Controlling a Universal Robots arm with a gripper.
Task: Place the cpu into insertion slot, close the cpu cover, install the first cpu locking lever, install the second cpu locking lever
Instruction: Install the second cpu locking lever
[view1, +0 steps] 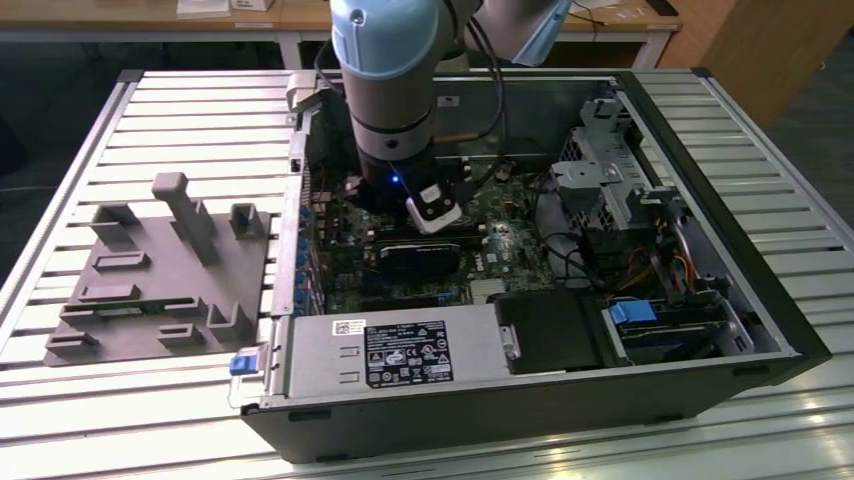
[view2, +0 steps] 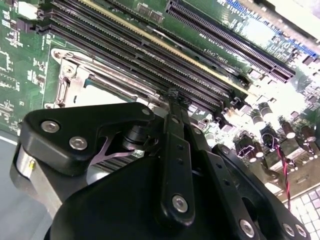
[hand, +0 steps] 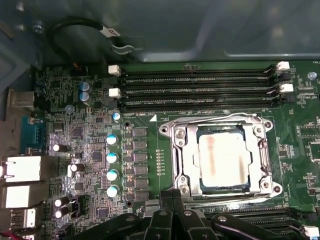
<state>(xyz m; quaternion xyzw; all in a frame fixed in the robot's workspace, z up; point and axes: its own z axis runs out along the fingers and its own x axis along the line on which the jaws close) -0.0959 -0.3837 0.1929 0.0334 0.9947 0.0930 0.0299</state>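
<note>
First wrist view: cpu (hand: 223, 159) seated in slot (hand: 186, 156), cover (hand: 265, 150) down w/ gripper (hand: 172, 200) beside; fingers shut, empty; we judge cpu light, stiff, fragile — edges only.

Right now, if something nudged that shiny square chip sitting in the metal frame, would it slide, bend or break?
Probably none of these. The chip lies flat inside the socket, with the silvery cover framing its edges, so a sideways nudge would likely not shift it. Its metal top looks rigid, not bendy. It is thin and flat, so it likely weighs little. Its underside is hidden.
</note>
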